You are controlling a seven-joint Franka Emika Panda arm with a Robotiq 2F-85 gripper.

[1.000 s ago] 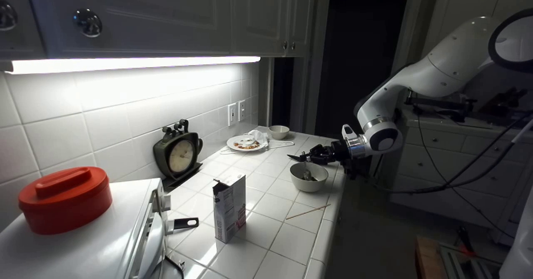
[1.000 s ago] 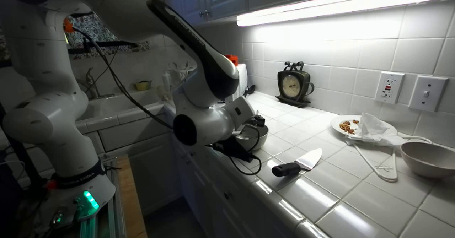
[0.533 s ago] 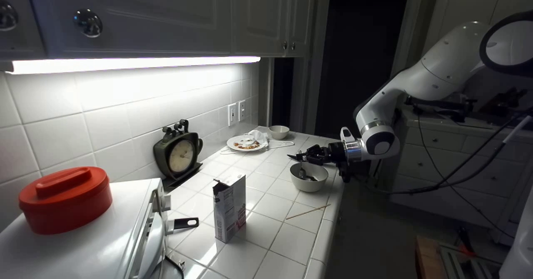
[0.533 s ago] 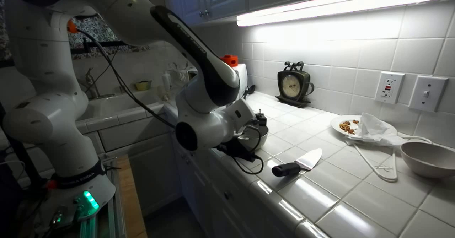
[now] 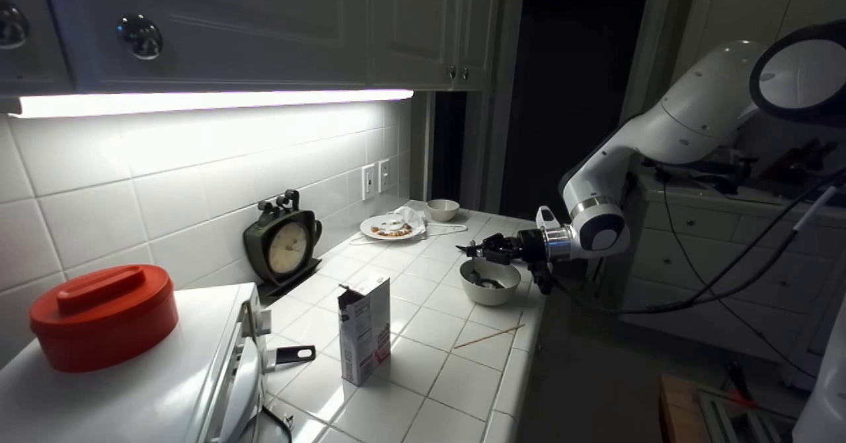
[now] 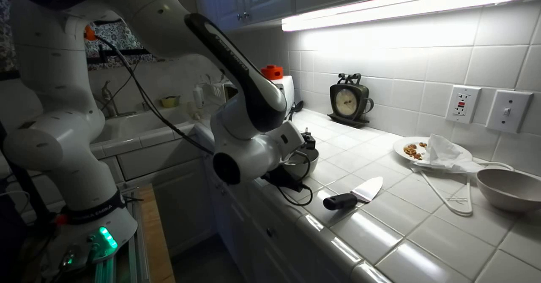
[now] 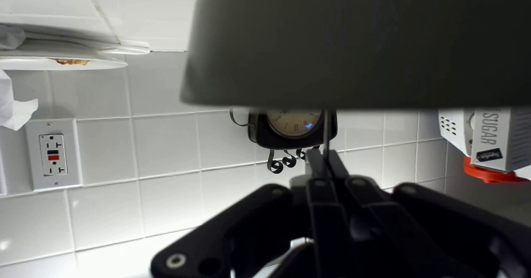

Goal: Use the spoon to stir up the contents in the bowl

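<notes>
Currently, black two-finger gripper, nearly closed, pinches slim grey metal-looking spoon; overtravel against round pale-grey bowl could twist spoon loose.

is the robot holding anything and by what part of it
The spoon, held by its handle in the hand, lower end down in the bowl. How far up the handle is hard to tell.

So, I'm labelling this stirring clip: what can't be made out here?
Bowl: its contents, too small to identify in an exterior view, hidden by its wall in the wrist view.
Spoon: head behind the bowl's wall, wrist view.
Clock: dial partly hidden by the bowl, wrist view.
Sugar box: cut off by the right edge, wrist view.
</notes>
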